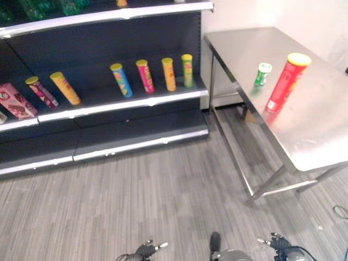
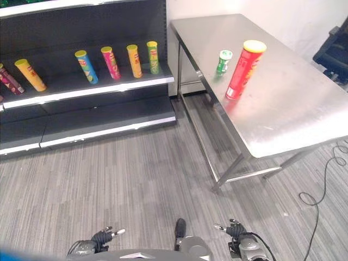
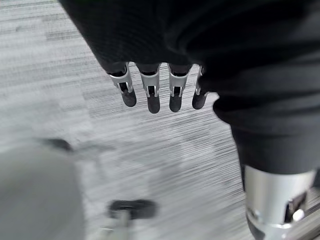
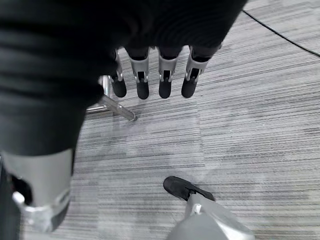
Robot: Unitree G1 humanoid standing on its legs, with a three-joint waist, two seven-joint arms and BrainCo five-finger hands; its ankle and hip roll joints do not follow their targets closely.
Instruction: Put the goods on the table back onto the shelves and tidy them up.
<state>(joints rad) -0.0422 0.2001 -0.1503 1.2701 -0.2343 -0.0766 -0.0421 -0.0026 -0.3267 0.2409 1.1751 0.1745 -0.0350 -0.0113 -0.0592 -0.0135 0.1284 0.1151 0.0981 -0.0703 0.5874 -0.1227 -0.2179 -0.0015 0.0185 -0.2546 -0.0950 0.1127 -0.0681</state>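
My hands hung empty, fingers (image 3: 152,102) relaxed; next I judged reaching the red crisp tube (image 1: 287,81) on the bench (image 1: 321,125).

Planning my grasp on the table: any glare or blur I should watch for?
Left eye view: bright glare across the steel table, red can reflected in it. Left wrist view: floor and lower corner blurred past the left robot hand. Right wrist view: right robot hand sharp.
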